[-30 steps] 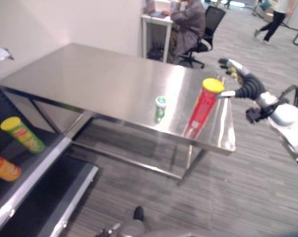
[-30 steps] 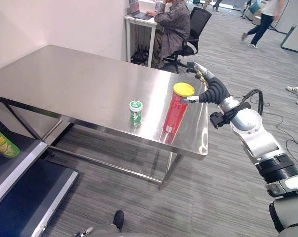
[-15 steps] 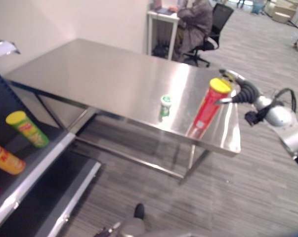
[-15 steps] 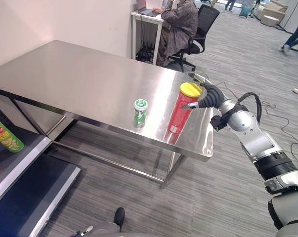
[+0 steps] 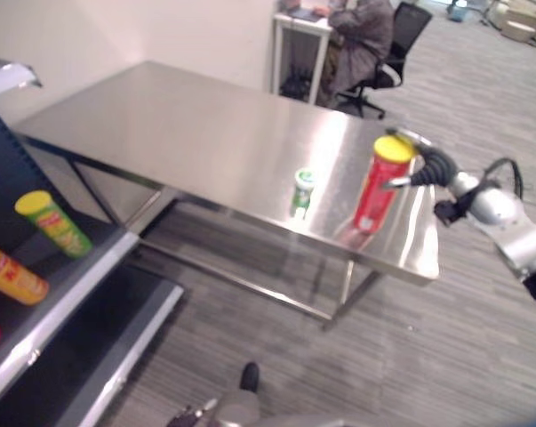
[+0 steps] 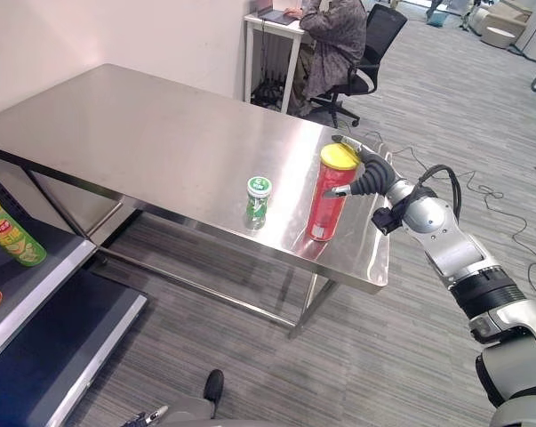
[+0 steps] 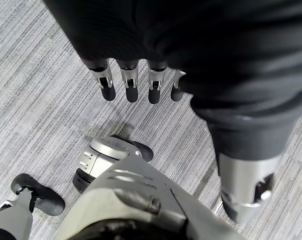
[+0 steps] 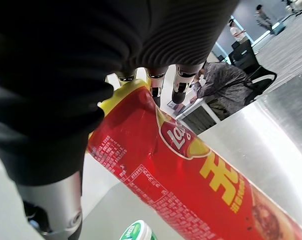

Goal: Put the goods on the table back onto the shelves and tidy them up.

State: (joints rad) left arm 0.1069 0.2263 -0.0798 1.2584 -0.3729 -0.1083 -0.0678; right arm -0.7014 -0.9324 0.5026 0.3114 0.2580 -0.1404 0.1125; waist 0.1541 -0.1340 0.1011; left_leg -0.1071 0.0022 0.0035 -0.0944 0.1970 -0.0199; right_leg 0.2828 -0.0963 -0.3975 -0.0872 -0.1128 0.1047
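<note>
Right hand fingers behind red can

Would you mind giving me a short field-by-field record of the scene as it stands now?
table: steel, holds two goods
red tube: upright near the table's right end, yellow lid
green can: upright, left of the red tube
right hand: fingers around the red tube's top, thumb in front
left hand: hanging over the floor, fingers relaxed
shelf: lower left, holds a green tube
</note>
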